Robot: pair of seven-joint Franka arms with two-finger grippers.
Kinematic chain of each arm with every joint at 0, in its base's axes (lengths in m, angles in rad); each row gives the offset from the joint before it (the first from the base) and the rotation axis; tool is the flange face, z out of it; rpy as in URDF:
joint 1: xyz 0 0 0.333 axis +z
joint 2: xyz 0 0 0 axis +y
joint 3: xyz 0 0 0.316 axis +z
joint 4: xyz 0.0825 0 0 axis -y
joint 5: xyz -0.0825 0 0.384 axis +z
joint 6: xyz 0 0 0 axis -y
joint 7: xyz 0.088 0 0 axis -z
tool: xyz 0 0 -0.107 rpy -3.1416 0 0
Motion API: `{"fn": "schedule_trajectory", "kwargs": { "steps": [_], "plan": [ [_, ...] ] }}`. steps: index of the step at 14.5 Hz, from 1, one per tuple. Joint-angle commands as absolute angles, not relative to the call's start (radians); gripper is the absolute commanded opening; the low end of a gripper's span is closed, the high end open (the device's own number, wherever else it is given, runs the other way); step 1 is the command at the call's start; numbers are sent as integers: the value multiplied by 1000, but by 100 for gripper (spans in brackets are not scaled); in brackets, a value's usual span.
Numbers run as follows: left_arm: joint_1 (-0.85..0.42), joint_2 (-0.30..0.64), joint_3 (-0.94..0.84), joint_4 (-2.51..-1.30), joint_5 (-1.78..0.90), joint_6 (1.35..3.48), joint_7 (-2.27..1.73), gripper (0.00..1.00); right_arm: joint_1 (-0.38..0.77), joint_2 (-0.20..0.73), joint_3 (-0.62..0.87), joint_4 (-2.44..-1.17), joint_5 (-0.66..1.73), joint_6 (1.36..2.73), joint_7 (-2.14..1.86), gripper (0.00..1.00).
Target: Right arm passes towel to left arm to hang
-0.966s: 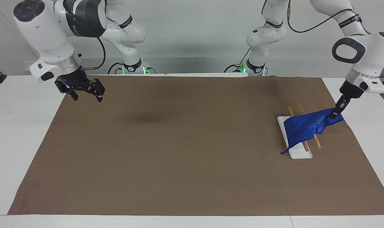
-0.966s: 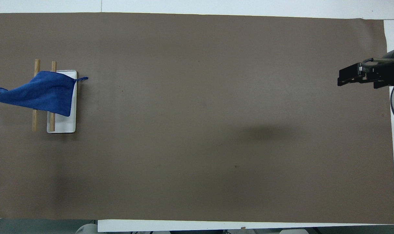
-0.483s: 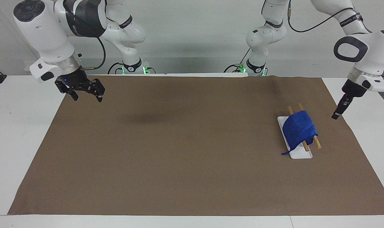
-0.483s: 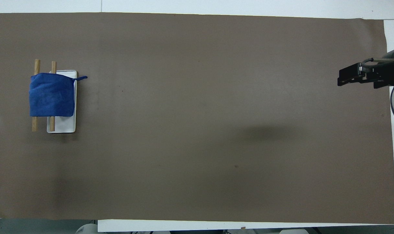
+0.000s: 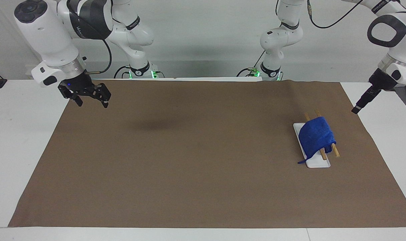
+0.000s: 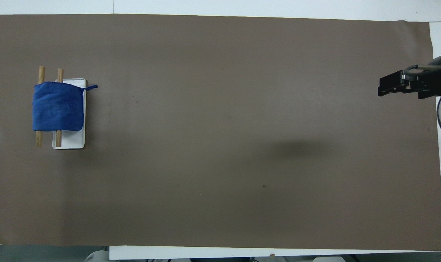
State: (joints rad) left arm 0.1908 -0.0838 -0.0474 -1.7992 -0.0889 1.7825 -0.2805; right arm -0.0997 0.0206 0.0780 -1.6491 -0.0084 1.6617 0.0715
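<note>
The royal-blue towel (image 5: pixel 316 137) (image 6: pixel 58 106) hangs draped over the two wooden rods (image 5: pixel 335 151) (image 6: pixel 40 72) of a small rack on a white base (image 5: pixel 318 164) (image 6: pixel 73 140). Its loop tag (image 5: pixel 301 161) trails off one corner. My left gripper (image 5: pixel 356 109) hangs empty and open in the air above the mat's edge at the left arm's end, clear of the towel; the overhead view does not show it. My right gripper (image 5: pixel 91 103) (image 6: pixel 381 88) waits open and empty over the mat's edge at the right arm's end.
A brown mat (image 5: pixel 196 160) (image 6: pixel 220 163) covers most of the white table (image 5: pixel 25 134). The rack stands near the mat's edge at the left arm's end. Both arm bases stand at the table's robot end.
My left gripper let go of the towel's corner, and the cloth dropped to hang over the rods. The left gripper then rose and drew away from the rack. The right arm stayed still.
</note>
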Motion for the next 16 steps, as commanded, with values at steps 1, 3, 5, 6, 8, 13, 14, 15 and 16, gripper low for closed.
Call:
{"fn": "schedule_trajectory", "kwargs": {
  "steps": [1, 3, 5, 6, 8, 13, 14, 15, 16],
  "plan": [
    [57, -22, -43, -1625, 15, 1565, -273, 100, -106, 5, 83, -1666, -8, 1660, 83, 100],
    [11, 29, -48, -1508, 17, 1433, -247, 100, -106, 5, 83, -1666, -8, 1660, 83, 100],
    [-29, 52, -58, -1468, 15, 1352, -224, 100, -106, 5, 83, -1666, -8, 1660, 83, 100],
    [-40, 49, -64, -1471, 12, 1338, -222, 100, -106, 5, 83, -1666, -8, 1660, 83, 100],
    [-58, 23, -67, -1512, -1, 1341, -218, 100, -106, 5, 83, -1666, -8, 1660, 83, 100],
    [-83, 2, -51, -1526, -6, 1345, -114, 100, -106, 5, 83, -1666, -8, 1660, 83, 100],
    [-83, 2, -49, -1526, -12, 1351, -112, 100, -106, 5, 83, -1666, -8, 1660, 83, 100],
    [-81, 2, -49, -1526, -18, 1358, -115, 100, -106, 5, 83, -1666, -8, 1660, 83, 100],
    [-81, 0, -49, -1526, -18, 1365, -117, 100, -106, 5, 83, -1667, -8, 1660, 83, 100]
  ]
}}
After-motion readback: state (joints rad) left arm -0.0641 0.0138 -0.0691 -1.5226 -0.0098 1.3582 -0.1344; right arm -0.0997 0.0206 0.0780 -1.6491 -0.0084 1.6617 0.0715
